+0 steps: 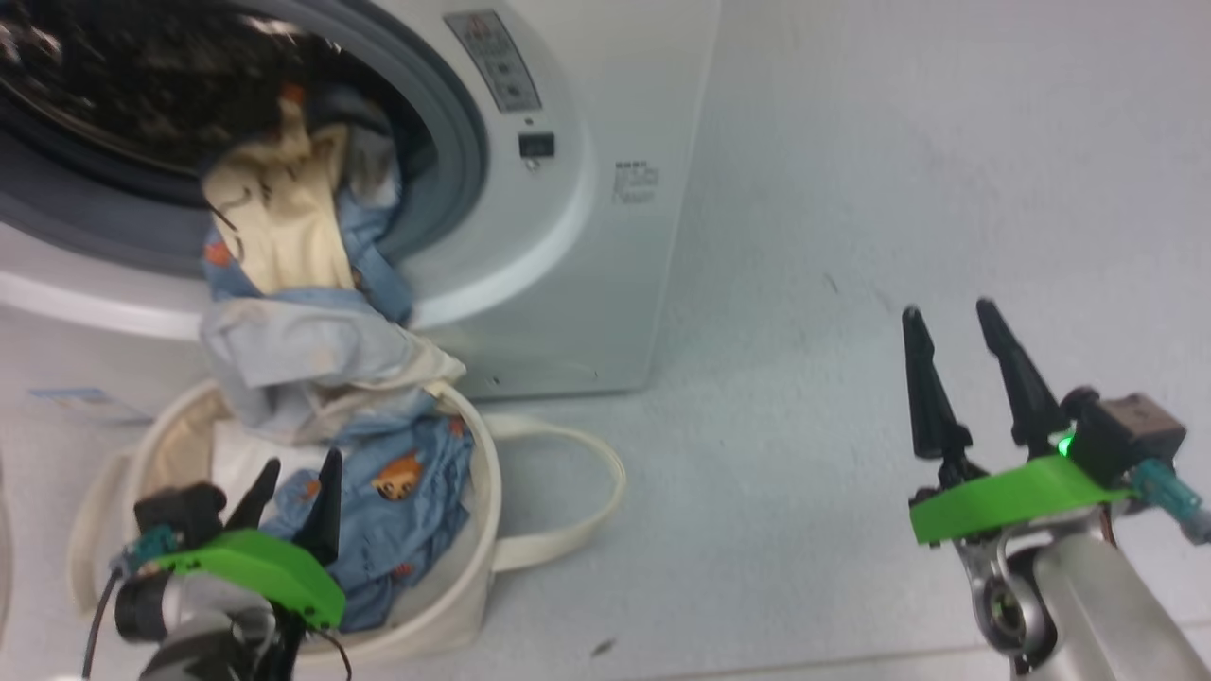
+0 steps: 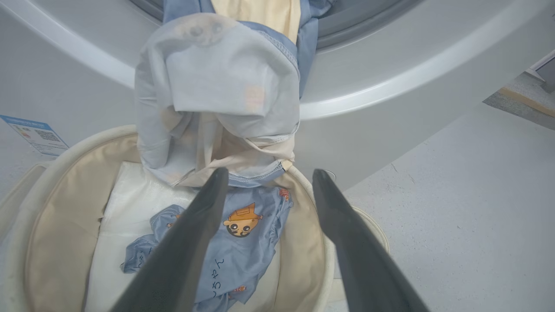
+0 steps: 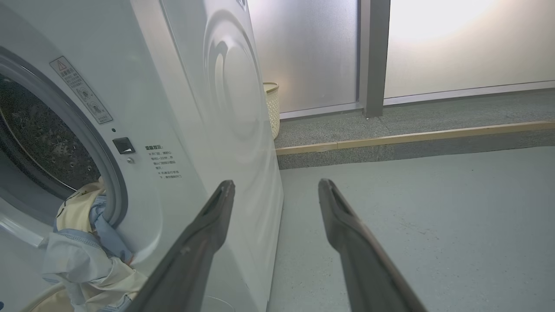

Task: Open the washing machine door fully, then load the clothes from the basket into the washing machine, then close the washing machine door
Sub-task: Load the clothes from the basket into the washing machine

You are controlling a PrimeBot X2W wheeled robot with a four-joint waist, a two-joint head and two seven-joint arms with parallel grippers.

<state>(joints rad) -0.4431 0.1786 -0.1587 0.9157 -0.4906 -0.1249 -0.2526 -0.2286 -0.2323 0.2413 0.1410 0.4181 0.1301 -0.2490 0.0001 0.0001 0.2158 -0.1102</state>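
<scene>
Left gripper [image 1: 303, 461] hovers low over the basket [image 1: 481, 567], fingers parted, empty. The clothes [image 1: 284, 331] spill from the washing machine [image 1: 587, 236] mouth into it. Right gripper [image 1: 948, 309] points upward, spread wide, holding nothing.

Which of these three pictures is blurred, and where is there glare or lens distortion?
Head view: slightly blurred overall, the print on the washing machine unreadable. Left wrist view: sharp on the clothes, but the left gripper's fingers near the lens are soft. Right wrist view: bright glare on the frosted window; the machine's side bows from the wide angle.
</scene>
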